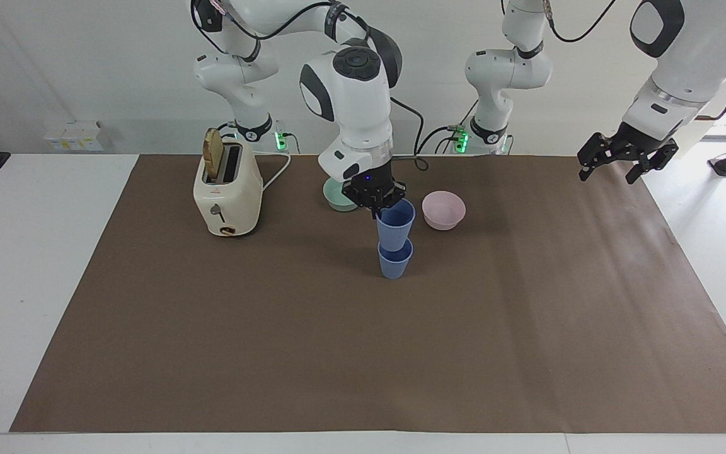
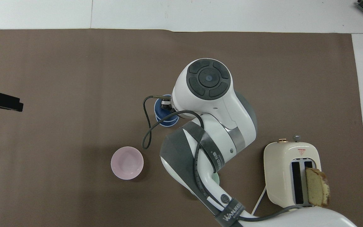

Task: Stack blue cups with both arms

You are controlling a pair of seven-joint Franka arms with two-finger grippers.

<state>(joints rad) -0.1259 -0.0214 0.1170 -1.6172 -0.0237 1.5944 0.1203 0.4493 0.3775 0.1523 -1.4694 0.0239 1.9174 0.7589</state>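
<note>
Two blue cups stand mid-mat, one in the other. The lower blue cup (image 1: 395, 263) rests on the brown mat. The upper blue cup (image 1: 396, 224) sits partway inside it, upright, its rim well above the lower rim. My right gripper (image 1: 378, 212) is shut on the upper cup's rim, on the side toward the toaster. From overhead, the right arm covers part of the cups (image 2: 162, 110). My left gripper (image 1: 607, 176) hangs open and empty over the mat's edge at the left arm's end, also seen overhead (image 2: 11, 104).
A pink bowl (image 1: 443, 210) sits beside the cups toward the left arm's end. A teal-green bowl (image 1: 338, 199) lies under the right arm, nearer to the robots. A cream toaster (image 1: 227, 189) with a bread slice stands toward the right arm's end.
</note>
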